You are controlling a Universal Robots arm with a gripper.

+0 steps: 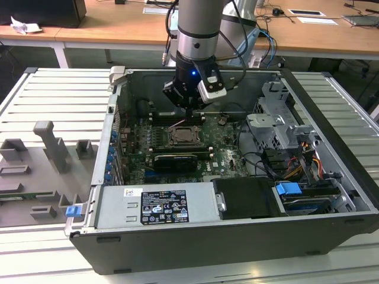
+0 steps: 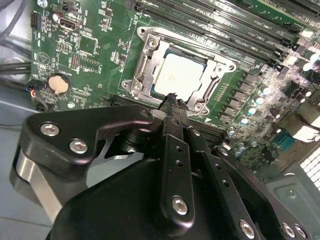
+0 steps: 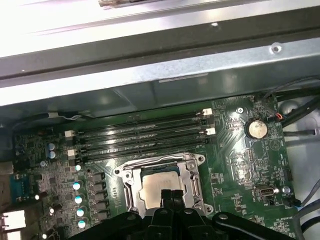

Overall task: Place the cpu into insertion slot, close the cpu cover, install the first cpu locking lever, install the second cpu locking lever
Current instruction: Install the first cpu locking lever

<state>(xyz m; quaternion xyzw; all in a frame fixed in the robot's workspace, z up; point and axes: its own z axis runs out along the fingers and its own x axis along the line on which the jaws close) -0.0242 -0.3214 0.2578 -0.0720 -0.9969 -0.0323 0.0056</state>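
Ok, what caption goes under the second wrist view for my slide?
Shut gripper poised by the cpu, which lies framed by the cpu cover on the green motherboard.

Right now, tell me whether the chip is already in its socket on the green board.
Yes, the chip lies flat in the socket, ringed by the metal frame.

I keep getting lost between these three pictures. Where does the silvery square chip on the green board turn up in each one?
Exterior view: the cpu sits mid-board, under the arm's shut jaws.
Second wrist view: the cpu lies just past the jaw tips, inside a metal frame.
First wrist view: the cpu lies just past the jaw tips.
Shared landmark: the green motherboard around it.
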